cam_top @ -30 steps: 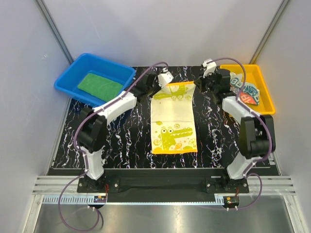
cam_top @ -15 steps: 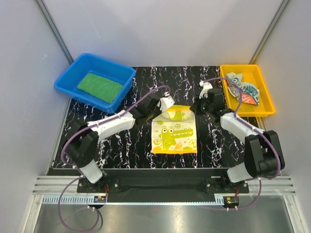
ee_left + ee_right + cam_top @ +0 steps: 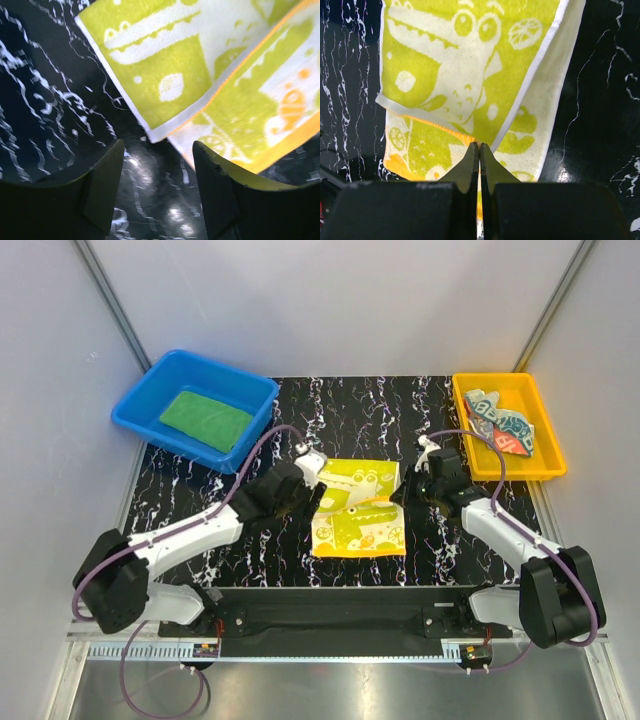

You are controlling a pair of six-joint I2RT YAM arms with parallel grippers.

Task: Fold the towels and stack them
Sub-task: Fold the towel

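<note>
The yellow towel (image 3: 356, 530) with its pale crocodile print lies in the middle of the black marbled tabletop (image 3: 380, 410), doubled over. The fold is on the far side and runs left to right. The upper layer is laid toward the near side and sits a little askew on the lower one, whose near strip shows uncovered. The left gripper (image 3: 317, 500) is low at the towel's left edge, its jaws apart and holding nothing. The upper layer's left corner lies on the tabletop just beyond its fingertips (image 3: 116, 150). The right gripper (image 3: 404, 497) is at the towel's right edge, its jaws together on the white hem of the upper layer. The green towel (image 3: 205, 415) lies flat in the blue bin (image 3: 150, 390) at far left. The multicoloured towel (image 3: 500, 425) lies crumpled in the orange tray (image 3: 545, 468) at far right.
</note>
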